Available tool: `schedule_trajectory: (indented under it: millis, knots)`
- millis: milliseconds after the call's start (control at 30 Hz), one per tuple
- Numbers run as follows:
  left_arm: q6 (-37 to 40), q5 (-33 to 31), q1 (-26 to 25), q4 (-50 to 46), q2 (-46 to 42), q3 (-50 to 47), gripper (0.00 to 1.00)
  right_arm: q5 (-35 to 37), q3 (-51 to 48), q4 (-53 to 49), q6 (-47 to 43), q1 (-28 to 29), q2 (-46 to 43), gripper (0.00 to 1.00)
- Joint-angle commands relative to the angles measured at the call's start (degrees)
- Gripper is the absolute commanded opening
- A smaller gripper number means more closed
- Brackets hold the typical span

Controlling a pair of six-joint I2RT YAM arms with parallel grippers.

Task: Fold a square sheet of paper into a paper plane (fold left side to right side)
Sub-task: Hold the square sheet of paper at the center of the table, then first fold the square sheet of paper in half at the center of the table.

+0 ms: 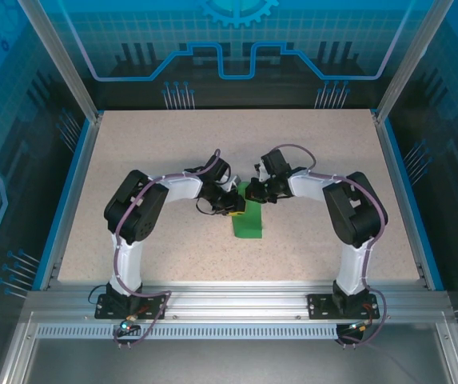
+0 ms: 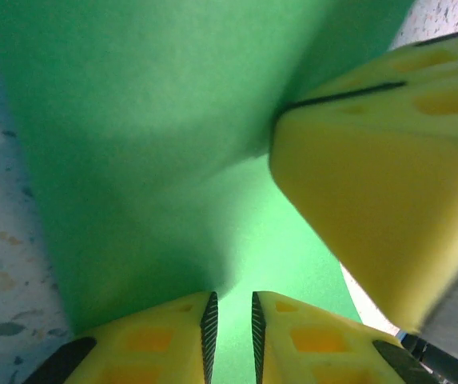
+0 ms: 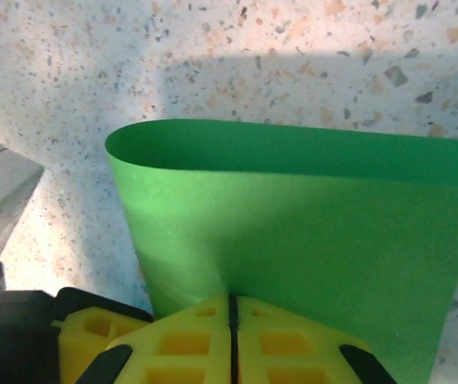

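Observation:
The square sheet of paper [image 1: 247, 222] is bright green and lies mid-table, bent over itself into a narrow strip with a soft, rounded fold. In the right wrist view the sheet of paper [image 3: 292, 216] curls from that fold toward my right gripper [image 3: 232, 308], which is shut against its upper layer. My right gripper [image 1: 254, 192] sits at the strip's far end. My left gripper [image 1: 233, 205] is close beside it on the left. In the left wrist view my left gripper [image 2: 232, 336] hovers low over the paper [image 2: 157, 144] with a narrow gap between its pads.
One yellow finger of the right gripper [image 2: 372, 184] is very close in front of the left wrist camera. A yellow finger of the left gripper [image 3: 85, 336] shows at the lower left of the right wrist view. The speckled tabletop [image 1: 324, 152] has blue side rails [image 1: 400, 192].

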Motion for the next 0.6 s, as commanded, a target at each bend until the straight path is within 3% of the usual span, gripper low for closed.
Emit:
schedule_trajectory:
  millis: [0, 567]
  knots:
    - [0.05, -1.07, -0.94, -4.3, 2.52, 0.03, 0.23, 0.52, 1.82, -2.96, -0.86, 0.63, 1.95, 0.08]
    - [2.01, -1.41, -1.64, -7.63, 0.2, -0.27, 0.23, 4.26, 1.29, -8.37, 0.32, 0.54, 4.97, 0.07]
